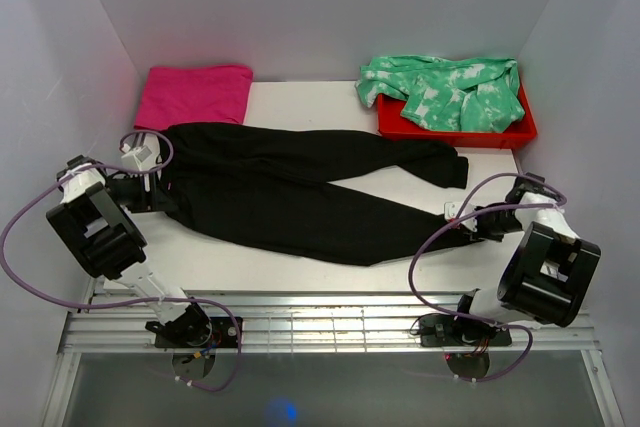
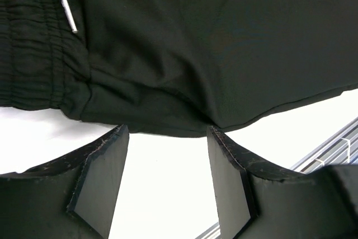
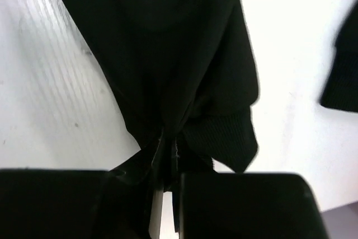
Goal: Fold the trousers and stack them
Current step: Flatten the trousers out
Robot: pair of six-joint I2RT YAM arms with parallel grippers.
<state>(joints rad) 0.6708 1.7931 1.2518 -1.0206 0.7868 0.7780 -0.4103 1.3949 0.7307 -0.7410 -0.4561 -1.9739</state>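
Note:
The black trousers (image 1: 300, 187) lie spread across the white table, waistband to the left and both legs running right. My left gripper (image 1: 158, 190) is at the waistband end, open, its fingertips (image 2: 120, 138) just short of the fabric's lower edge (image 2: 168, 127), with bare table between the pads. The elastic waistband (image 2: 31, 54) and a drawstring tip (image 2: 69, 15) show in the left wrist view. My right gripper (image 1: 468, 228) is shut on the cuffed ankle (image 3: 224, 132) of the nearer leg, fabric bunched between its jaws (image 3: 168, 144). The farther leg's cuff (image 1: 455, 169) lies free.
A folded magenta-pink cloth (image 1: 195, 94) lies at the back left. A red tray (image 1: 460, 132) at the back right holds a green-and-white tie-dye garment (image 1: 445, 87). White walls enclose three sides. A metal rail (image 1: 330, 322) runs along the near edge by the arm bases.

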